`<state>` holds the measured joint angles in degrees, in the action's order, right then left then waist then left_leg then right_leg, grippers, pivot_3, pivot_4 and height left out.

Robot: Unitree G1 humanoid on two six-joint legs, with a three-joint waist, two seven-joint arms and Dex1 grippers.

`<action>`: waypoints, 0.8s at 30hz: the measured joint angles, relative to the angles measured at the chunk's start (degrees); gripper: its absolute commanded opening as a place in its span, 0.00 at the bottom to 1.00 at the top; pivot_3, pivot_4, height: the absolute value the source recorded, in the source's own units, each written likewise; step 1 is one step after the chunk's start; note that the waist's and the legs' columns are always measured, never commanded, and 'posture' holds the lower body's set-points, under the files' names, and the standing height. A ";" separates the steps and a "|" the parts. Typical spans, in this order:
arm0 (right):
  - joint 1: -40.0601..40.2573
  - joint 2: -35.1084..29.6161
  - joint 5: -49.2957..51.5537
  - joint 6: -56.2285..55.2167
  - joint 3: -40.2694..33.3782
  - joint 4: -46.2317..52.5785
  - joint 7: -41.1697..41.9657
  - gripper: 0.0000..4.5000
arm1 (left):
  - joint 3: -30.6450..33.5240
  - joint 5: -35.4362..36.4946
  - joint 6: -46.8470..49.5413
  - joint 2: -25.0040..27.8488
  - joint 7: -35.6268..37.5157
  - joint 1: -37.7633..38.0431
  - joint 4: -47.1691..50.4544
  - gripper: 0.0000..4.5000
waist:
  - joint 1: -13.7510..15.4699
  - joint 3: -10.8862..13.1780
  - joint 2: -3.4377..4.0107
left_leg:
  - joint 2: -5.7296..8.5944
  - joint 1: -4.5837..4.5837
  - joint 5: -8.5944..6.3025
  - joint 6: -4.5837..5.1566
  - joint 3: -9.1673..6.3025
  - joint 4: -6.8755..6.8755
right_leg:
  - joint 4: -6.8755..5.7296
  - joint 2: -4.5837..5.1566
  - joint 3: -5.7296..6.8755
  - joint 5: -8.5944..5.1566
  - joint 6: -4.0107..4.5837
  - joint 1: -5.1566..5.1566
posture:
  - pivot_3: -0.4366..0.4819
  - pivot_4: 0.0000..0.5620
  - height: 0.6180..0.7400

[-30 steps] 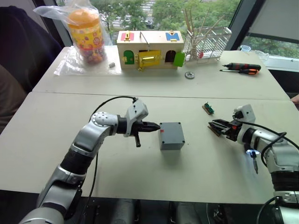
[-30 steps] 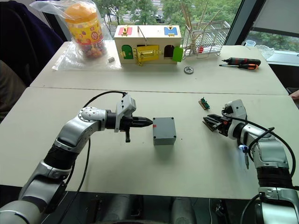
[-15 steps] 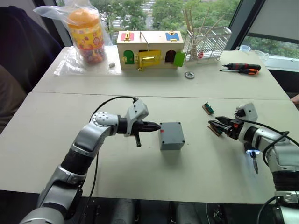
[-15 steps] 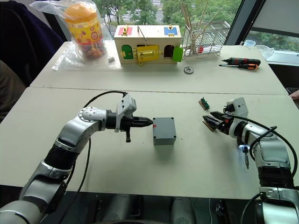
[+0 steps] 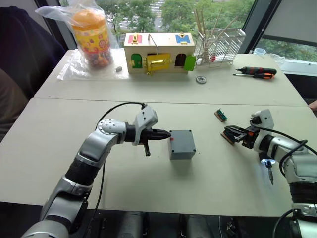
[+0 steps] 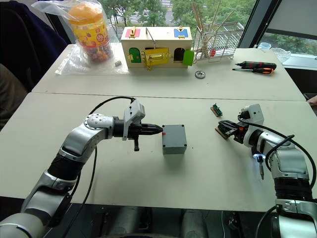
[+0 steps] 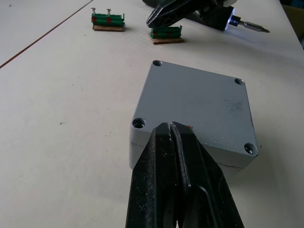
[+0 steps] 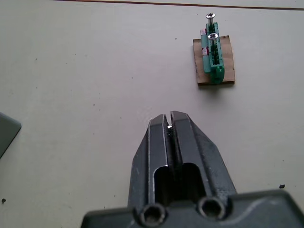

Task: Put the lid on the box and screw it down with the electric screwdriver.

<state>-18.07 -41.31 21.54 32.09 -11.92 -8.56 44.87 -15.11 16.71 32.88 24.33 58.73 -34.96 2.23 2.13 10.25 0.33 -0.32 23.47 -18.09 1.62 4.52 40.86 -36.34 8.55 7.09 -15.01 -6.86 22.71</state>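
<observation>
The grey box (image 5: 182,145) stands mid-table with the lid (image 7: 199,104) lying flush on top, open screw holes at its corners. My left gripper (image 5: 166,134) is shut, its tips touching the box's left side by the red mark. My right gripper (image 5: 230,133) is shut just over a green holder on a brown base (image 5: 229,139); a tiny shiny bit that looks like a screw sits between the tips (image 8: 169,127). The electric screwdriver (image 5: 268,167), its tip lit blue and its bit pointing toward me, lies under my right forearm, mostly hidden.
A second green holder with two upright screws (image 8: 213,54) lies beyond my right gripper. On the far table are a wooden box with coloured doors (image 5: 158,52), a bagged jar (image 5: 91,34), a wire rack (image 5: 218,44), hand screwdrivers (image 5: 257,73) and a metal disc (image 5: 200,79).
My right gripper's fingers were spread over the near green holder and have now shut there. The left arm and the box have not moved.
</observation>
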 measured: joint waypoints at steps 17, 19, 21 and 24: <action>0.40 -0.33 2.31 1.81 -3.12 4.59 -1.26 0.01 | 0.00 0.00 0.00 0.10 -0.01 0.02 0.00 0.00 | -0.01 0.00 0.00 | 0.00 0.00 0.00 0.00 -0.01 0.00 | 0.00 0.00 0.00 0.00 0.00 0.00 | 0.48 0.27 0.71; 0.40 -0.33 2.39 2.47 -3.42 5.37 -1.48 0.01 | 0.00 0.01 -0.02 0.09 0.05 0.01 0.00 0.00 | 0.00 0.00 0.00 | 0.00 0.00 0.00 0.00 -0.01 0.00 | 0.00 0.00 0.00 0.00 0.00 0.00 | 0.48 0.27 0.71; 0.40 -0.33 2.39 2.65 -3.50 6.14 -1.64 0.01 | 0.00 0.00 -0.03 0.10 0.07 0.01 -0.03 0.00 | 0.00 0.00 0.00 | 0.00 0.00 0.00 0.00 0.00 0.00 | 0.00 0.00 0.00 0.00 0.00 0.00 | 0.48 0.27 0.71; 0.54 -0.33 2.24 2.56 -3.30 6.26 -1.63 0.01 | 0.00 0.01 -0.17 0.07 0.16 0.01 -0.25 0.00 | 0.03 0.00 0.00 | 0.00 0.00 0.00 0.00 0.00 0.00 | 0.00 0.00 0.00 0.00 0.00 0.00 | 0.48 0.27 0.71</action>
<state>-17.53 -41.64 23.78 34.65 -15.22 -2.30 43.24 -15.10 16.71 32.71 24.40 58.88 -34.95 1.98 2.16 10.25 0.33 -0.32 23.47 -18.09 1.62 4.52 40.86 -36.34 8.55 7.09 -15.01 -6.86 22.71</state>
